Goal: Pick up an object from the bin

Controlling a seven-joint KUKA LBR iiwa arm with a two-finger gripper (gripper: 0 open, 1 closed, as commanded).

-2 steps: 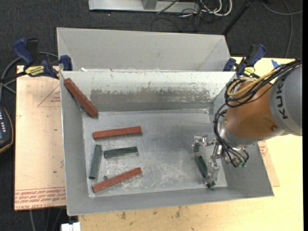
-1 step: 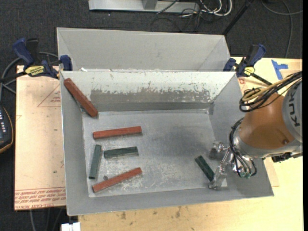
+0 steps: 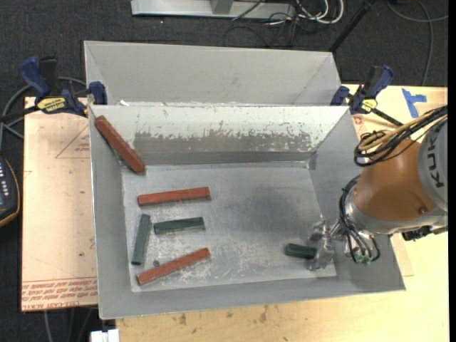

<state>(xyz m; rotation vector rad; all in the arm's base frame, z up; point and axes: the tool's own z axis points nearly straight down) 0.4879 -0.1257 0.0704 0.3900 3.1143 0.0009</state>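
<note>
1. The short dark green bar [image 3: 297, 249] lies flat on the floor of the bin [image 3: 235, 84], near the front right corner. Its long side runs roughly left to right in the camera view.
2. The gripper [image 3: 320, 251] is down at floor level at this bar's right end, touching it or just beside it. Its metal parts hide that end of the bar, so I cannot tell whether the gripper is apart, together or clamped on the bar.
3. The orange cover [image 3: 388, 191] on the wrist sits above and to the right of the gripper, over the bin's right wall. Looped cables [image 3: 377, 142] run along its upper side.
4. The floor between the gripper and the other things is bare, scuffed grey metal.
5. The other bars lie well apart from the gripper, in the left half of the bin:
   - The front red-brown bar [image 3: 173, 266] lies slanted near the front wall.
   - The longer dark green bar [image 3: 179, 226] lies flat just behind it.
   - The thin dark green bar [image 3: 141, 239] lies beside that one's left end, pointing front to back.
   - The middle red-brown bar [image 3: 174, 196] lies flat behind those.
6. The leaning red-brown bar [image 3: 120, 144] rests tilted in the back left corner, against the left wall.
</note>
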